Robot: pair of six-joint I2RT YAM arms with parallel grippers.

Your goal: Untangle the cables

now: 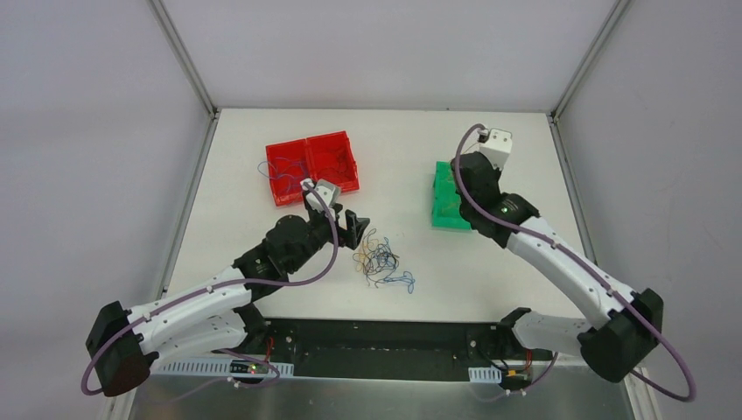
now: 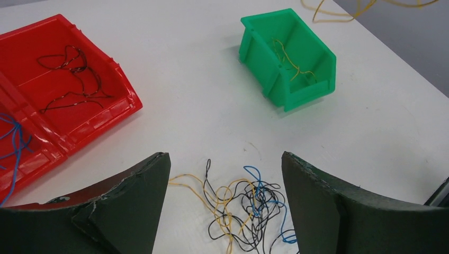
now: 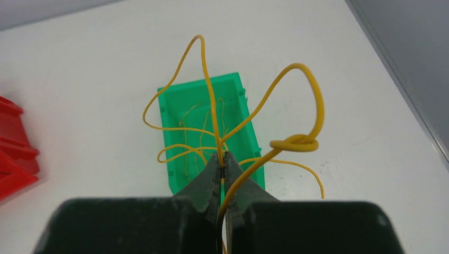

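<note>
Two red bins point(image 1: 352, 171) sit joined side by side on the white table point(image 1: 499, 271), near its far edge and left of the middle. A green bin point(image 1: 440, 215) stands alone toward the right edge, well apart from them.

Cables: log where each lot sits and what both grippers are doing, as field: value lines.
left gripper: open, holding nothing, over the tangle
right gripper: shut on a yellow cable, over the green bin
tangle: yellow, black and blue cables knotted on the table
green bin: yellow cables inside
red bins: black cables in one, blue cables in the other
</note>
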